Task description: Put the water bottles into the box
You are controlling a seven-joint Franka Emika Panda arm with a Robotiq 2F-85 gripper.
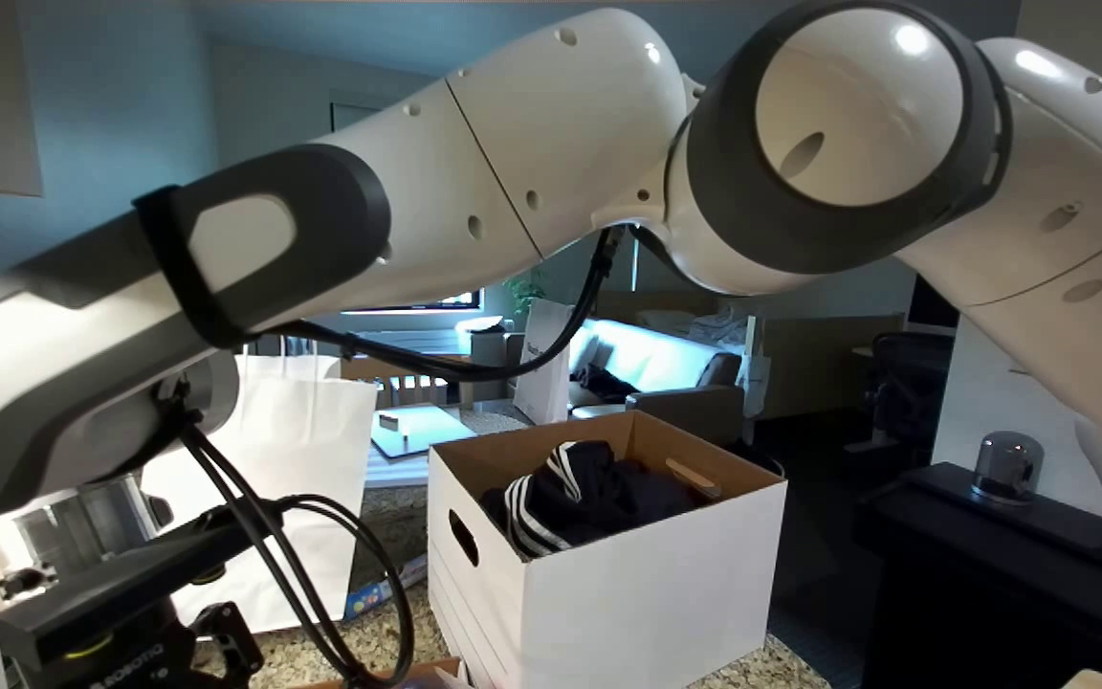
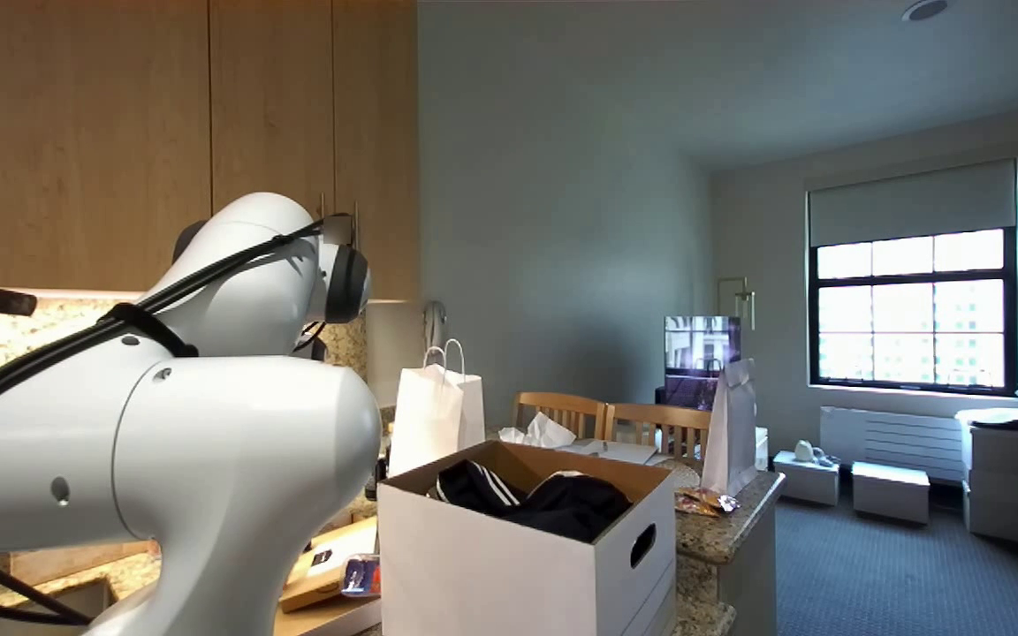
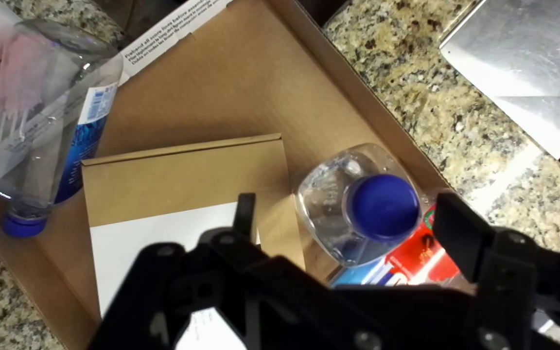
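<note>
One bottle [image 3: 360, 205] between spread fingers [image 3: 461, 238]

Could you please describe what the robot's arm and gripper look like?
The arm is white and rounded with dark grey covers; black cables run along it, held by a black strap. The gripper is black, marked ROBOTIQ, with black fingers.

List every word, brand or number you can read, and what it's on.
"ROBOTIQ": gripper housing, in an exterior view.
"Prebend all score lines before": tray flap, wrist view; the next word is cut off, the lines beneath too blurred.
Packet: big white letters, partly hidden, unreadable.
Labelled bottle: print too small.
Parcel: label print too small.
Any other print is too small or blurred.
</note>
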